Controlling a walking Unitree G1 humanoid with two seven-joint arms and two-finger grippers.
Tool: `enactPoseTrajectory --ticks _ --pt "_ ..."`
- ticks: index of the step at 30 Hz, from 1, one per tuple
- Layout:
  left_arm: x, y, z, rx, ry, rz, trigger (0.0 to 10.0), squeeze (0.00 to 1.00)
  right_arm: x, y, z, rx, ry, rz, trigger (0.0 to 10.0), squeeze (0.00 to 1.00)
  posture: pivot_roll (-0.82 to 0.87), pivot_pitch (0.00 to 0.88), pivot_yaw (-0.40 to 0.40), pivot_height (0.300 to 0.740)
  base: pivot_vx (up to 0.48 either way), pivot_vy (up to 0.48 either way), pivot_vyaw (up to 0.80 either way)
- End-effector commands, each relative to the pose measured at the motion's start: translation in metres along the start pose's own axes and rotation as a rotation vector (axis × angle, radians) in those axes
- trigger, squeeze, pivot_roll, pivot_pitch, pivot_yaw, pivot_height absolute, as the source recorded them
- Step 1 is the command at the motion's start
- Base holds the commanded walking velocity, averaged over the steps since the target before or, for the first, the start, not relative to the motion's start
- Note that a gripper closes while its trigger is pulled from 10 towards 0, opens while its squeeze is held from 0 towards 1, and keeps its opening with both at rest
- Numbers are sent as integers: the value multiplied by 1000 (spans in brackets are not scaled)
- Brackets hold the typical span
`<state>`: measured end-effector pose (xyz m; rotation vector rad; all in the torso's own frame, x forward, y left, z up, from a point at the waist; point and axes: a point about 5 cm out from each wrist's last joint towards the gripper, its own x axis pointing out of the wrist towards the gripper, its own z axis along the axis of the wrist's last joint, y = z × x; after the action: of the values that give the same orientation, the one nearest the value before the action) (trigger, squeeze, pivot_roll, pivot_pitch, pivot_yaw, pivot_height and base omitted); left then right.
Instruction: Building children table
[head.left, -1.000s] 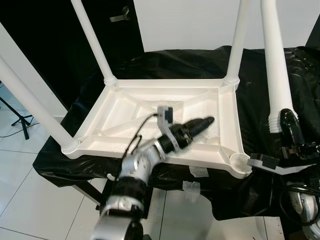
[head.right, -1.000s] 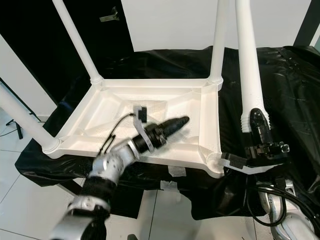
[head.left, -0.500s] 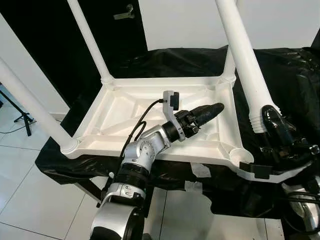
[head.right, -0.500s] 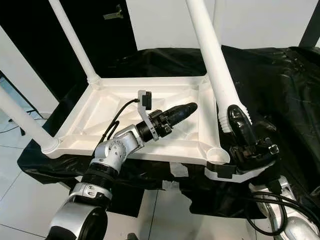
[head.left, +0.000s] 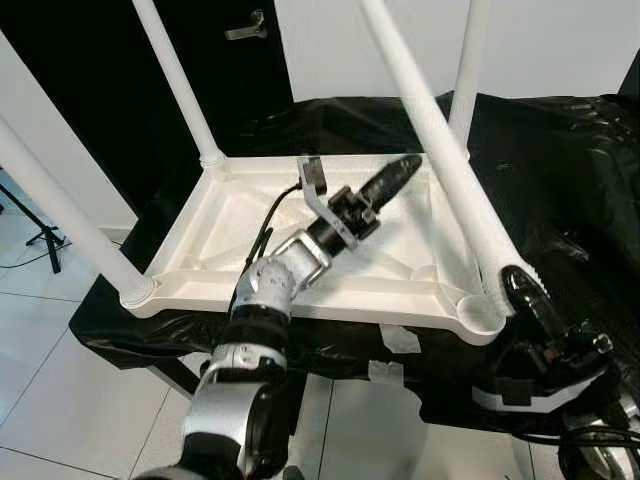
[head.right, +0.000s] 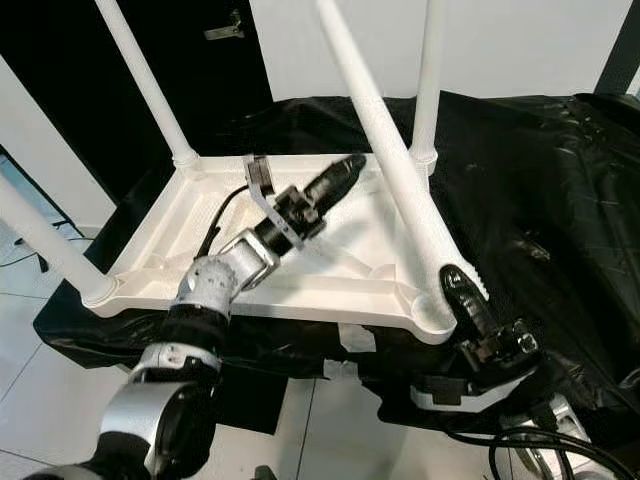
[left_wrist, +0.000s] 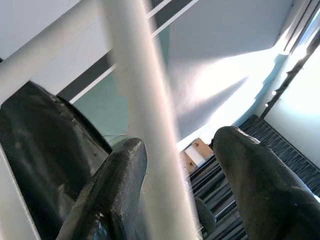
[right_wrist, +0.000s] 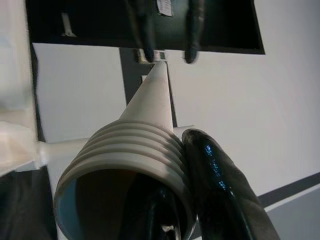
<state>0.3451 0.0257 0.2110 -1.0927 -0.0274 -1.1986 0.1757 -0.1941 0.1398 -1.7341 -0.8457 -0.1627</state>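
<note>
The white table top (head.left: 300, 300) lies upside down on a black cloth, with three white legs screwed in: back left (head.left: 185, 90), front left (head.left: 60, 200) and back right (head.left: 468, 70). My right gripper (head.left: 520, 290) is shut on the ribbed end (right_wrist: 130, 145) of a loose fourth leg (head.left: 440, 160), one finger (right_wrist: 220, 185) outside the rim and one inside. That end hangs just at the front right corner socket (head.left: 482, 320), and the leg tilts up to the left. My left gripper (head.left: 405, 168) hovers open over the table top, close to the tilted leg (left_wrist: 145, 125).
The black cloth (head.left: 570, 180) covers a work table. Pieces of white tape (head.left: 400, 340) stick to its front edge. White floor tiles (head.left: 60, 400) lie below at the left, with a tripod foot (head.left: 40, 245). A dark door with a handle (head.left: 245, 28) stands behind.
My right gripper has come down and swung the loose leg over to the left, bringing its ribbed end to the front right corner. My left gripper has risen toward that leg.
</note>
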Motion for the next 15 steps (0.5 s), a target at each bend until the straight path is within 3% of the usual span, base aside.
enactPoseTrajectory --ticks 1,15 --pt "13 -5 -13 -57 6 -42 10000 0 -1 0 4 10 -13 -19 0 0 -37 0 93 740 0 0 0" --pt "18 -2 -36 -42 124 -23 10000 0 -12 10 7 26 -71 -10 0 0 -32 0 87 740 0 0 0"
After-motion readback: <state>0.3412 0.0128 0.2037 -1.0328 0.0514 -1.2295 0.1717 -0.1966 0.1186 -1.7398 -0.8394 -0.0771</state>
